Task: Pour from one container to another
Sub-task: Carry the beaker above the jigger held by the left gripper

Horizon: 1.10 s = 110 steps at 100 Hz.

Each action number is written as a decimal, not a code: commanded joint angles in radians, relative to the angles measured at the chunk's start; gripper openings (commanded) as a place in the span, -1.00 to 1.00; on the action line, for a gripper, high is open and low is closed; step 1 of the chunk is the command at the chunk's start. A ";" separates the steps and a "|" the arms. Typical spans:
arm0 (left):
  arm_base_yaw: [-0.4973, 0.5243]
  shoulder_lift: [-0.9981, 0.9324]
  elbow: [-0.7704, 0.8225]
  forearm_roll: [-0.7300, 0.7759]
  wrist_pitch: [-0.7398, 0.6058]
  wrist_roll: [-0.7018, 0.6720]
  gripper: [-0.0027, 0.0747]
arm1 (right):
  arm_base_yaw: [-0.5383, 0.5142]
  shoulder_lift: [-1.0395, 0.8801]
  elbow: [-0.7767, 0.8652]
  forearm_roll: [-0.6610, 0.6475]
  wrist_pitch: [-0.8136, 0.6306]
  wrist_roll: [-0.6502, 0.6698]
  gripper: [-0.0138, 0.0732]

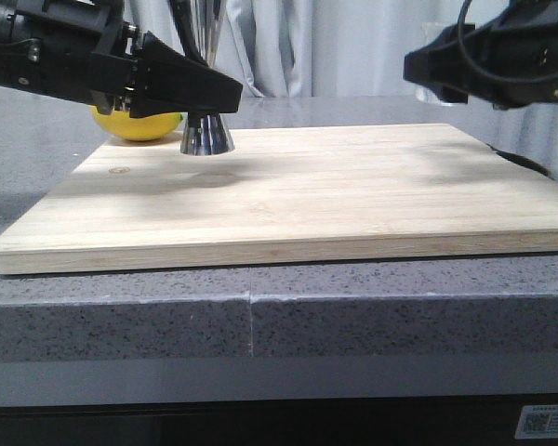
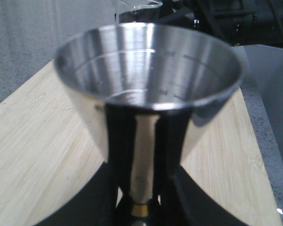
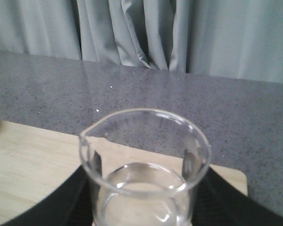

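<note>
**Beaker in the right gripper, jigger in the left one**

The glass beaker (image 3: pixel 144 169) sits upright between the two dark fingers (image 3: pixel 61 202) of the right gripper (image 3: pixel 144 214), which are closed on its sides. Its pouring lip points away from the camera of that wrist, toward the left. In the front view the beaker itself is partly hidden behind the right gripper (image 1: pixel 428 70), which hangs high above the right part of the wooden board (image 1: pixel 298 200).

The steel jigger (image 2: pixel 146 89) stands upright with its wide mouth open to the top and a thin gold band at its narrow waist. The left gripper (image 2: pixel 141 207) is closed around this waist. In the front view the jigger (image 1: pixel 207 135) is held with its foot above the back left part of the board, and the left gripper (image 1: pixel 200 88) is around it.

A yellow lemon (image 1: pixel 139 125) lies on the back left corner of the board, near the jigger. The board lies on a grey stone table (image 1: pixel 260 316), with grey curtains (image 3: pixel 132 33) behind.
</note>
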 commanded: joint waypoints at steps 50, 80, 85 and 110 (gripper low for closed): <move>-0.035 -0.057 -0.028 -0.046 0.099 -0.028 -0.91 | 0.014 -0.210 -0.085 -0.130 0.117 0.000 -0.28; -0.063 -0.057 -0.028 -0.042 0.106 -0.030 -0.97 | 0.095 -0.216 -0.189 -0.184 0.213 0.000 -0.29; -0.067 -0.057 -0.028 -0.042 0.108 -0.030 -0.98 | 0.108 -0.216 -0.205 -0.196 0.220 0.000 -0.29; -0.079 -0.057 -0.028 -0.042 0.123 -0.030 -0.98 | 0.159 -0.216 -0.295 -0.262 0.303 0.000 -0.29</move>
